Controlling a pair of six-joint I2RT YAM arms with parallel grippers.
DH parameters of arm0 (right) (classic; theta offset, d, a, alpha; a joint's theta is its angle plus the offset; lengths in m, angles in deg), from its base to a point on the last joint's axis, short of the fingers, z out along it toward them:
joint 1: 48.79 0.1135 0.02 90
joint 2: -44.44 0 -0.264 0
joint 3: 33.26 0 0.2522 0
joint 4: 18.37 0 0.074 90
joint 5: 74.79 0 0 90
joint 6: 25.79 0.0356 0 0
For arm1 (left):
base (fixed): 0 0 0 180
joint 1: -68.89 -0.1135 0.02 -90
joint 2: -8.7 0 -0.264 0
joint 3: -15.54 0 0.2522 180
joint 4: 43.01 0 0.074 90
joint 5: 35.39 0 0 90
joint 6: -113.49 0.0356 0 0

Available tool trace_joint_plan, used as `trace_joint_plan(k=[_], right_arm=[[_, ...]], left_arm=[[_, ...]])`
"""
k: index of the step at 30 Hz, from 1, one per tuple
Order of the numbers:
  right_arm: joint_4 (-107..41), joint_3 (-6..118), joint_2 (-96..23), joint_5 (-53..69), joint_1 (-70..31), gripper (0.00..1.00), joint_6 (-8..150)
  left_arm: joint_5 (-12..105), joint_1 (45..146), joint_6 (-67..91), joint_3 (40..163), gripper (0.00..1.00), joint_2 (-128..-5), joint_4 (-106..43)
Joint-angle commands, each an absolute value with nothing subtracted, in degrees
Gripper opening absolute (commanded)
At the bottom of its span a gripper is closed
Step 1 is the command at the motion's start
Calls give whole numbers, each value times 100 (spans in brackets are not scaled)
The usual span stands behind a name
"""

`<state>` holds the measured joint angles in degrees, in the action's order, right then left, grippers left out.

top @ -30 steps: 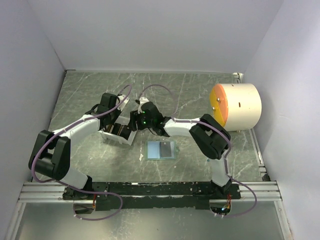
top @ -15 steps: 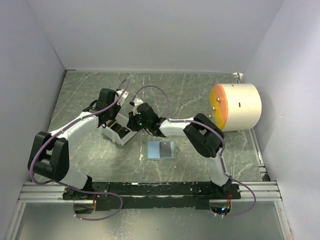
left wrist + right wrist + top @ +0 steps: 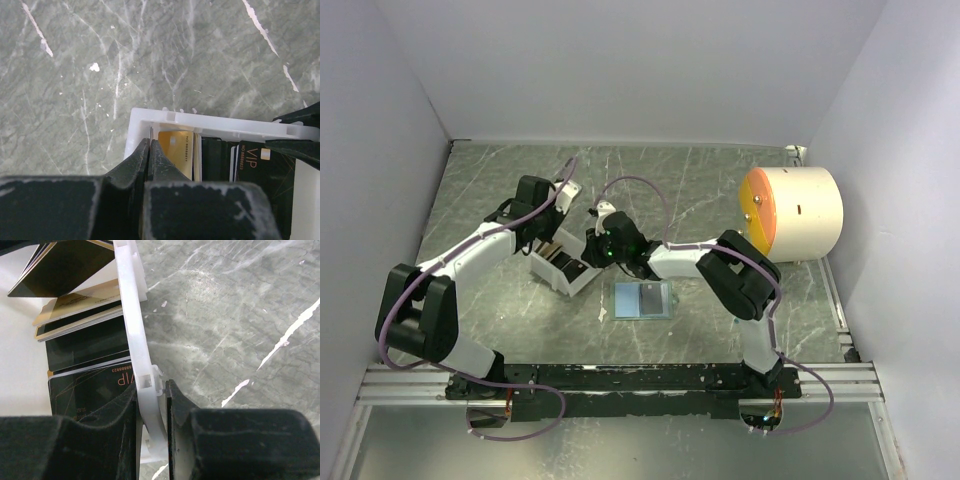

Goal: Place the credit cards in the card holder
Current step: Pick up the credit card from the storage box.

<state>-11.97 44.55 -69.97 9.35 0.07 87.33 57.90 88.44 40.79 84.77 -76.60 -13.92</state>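
Currently doing: I am bracing the white tray [image 3: 131,315] with my right arm while the left works at a card; no card is out yet, so I am judging this as the start of the first pick.
Right gripper [image 3: 150,392]: clamping the tray's side wall between both fingers.
Left gripper [image 3: 150,150]: jaws pressing together at the tray's inner wall, right beside the yellow card [image 3: 176,152]; I cannot tell whether anything thin is pinched.
Credit cards [image 3: 82,347]: lying overlapped inside the tray.
Card holder [image 3: 645,299]: lying open, blue side up, near the tray, towards my bases.
Next move: I am expecting to lift one card's edge free while the right side is pinning the tray.
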Motion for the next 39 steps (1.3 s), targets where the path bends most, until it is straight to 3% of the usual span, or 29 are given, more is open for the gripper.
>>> trace_joint_plan(k=[1,4,7,8,10,11,17,20,22,34,37,39], right_arm=[[-1264,4377,-6706,1195,-25,14,8669],[-1363,4404,-6693,1322,-6,15,8622],[-1378,4396,-6678,1459,-10,15,8589],[-1389,4417,-6682,1475,-8,15,8592],[-1388,4428,-6675,1468,-10,15,8600],[-1386,4426,-6662,1452,-10,15,8613],[-1377,4471,-6647,1311,-9,15,8669],[-1394,4467,-6660,1406,11,15,8652],[-1394,4449,-6665,1441,12,15,8654],[-1432,4496,-6711,1558,25,15,8736],[-1531,4653,-6786,1566,37,15,8701],[-1485,4644,-6773,1545,30,15,8731]], left_arm=[[5501,8761,3828,8754,7,-7657,-989],[5654,8761,3633,8917,7,-7782,-678],[5659,8761,3659,8825,24,-7919,-564],[5641,8761,3682,8753,24,-7960,-584],[5708,8761,3736,8645,8,-7971,-614],[5707,8761,3790,8561,7,-7912,-685],[5635,8761,4053,8399,7,-7299,-1191],[5537,8761,4077,8655,12,-7414,-955],[5405,8761,4083,8796,7,-7534,-716],[5808,8761,3489,8939,7,-7291,-564],[5733,8761,3520,8696,17,-7330,-724],[5590,8761,3602,8762,7,-7566,-467]])
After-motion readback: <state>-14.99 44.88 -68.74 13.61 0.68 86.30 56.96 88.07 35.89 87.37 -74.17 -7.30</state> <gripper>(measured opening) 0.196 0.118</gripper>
